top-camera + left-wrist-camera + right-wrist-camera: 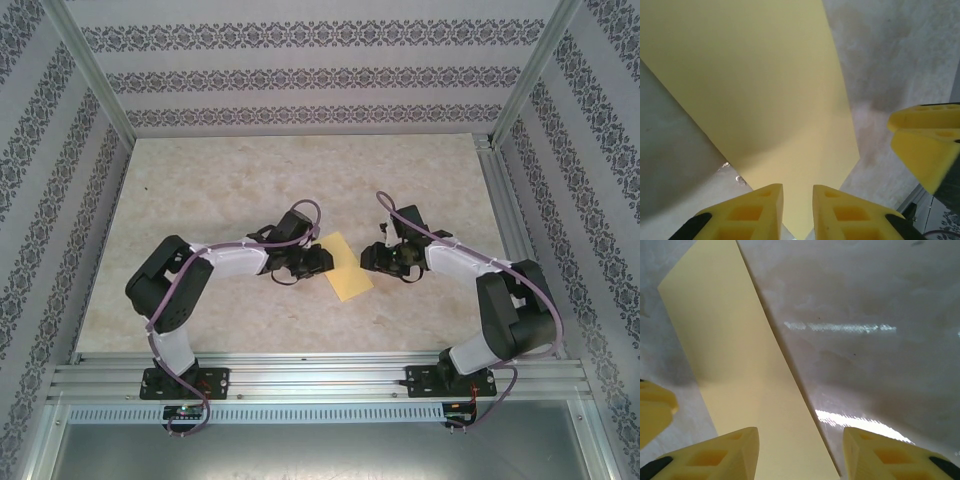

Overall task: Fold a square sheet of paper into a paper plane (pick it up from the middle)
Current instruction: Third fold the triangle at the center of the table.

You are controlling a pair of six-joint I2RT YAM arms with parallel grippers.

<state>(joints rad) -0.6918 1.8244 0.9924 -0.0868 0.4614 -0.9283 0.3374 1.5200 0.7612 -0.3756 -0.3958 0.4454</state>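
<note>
We see the thin pale-yellow sheet of paper on the mottled beige tabletop, between the two arms. The left gripper has its fingers nearly together at the sheet's edge; we cannot tell whether they pinch it. The right gripper stands with its fingers apart at the opposite edge.

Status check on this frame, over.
Left gripper narrow around paper corner, grip unclear. Right gripper open, over paper's edge. No obstacle seen.

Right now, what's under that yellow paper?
Marbled table shows around the paper, so it seems to rest there. The patch directly beneath is covered; anything there is hidden.
</note>
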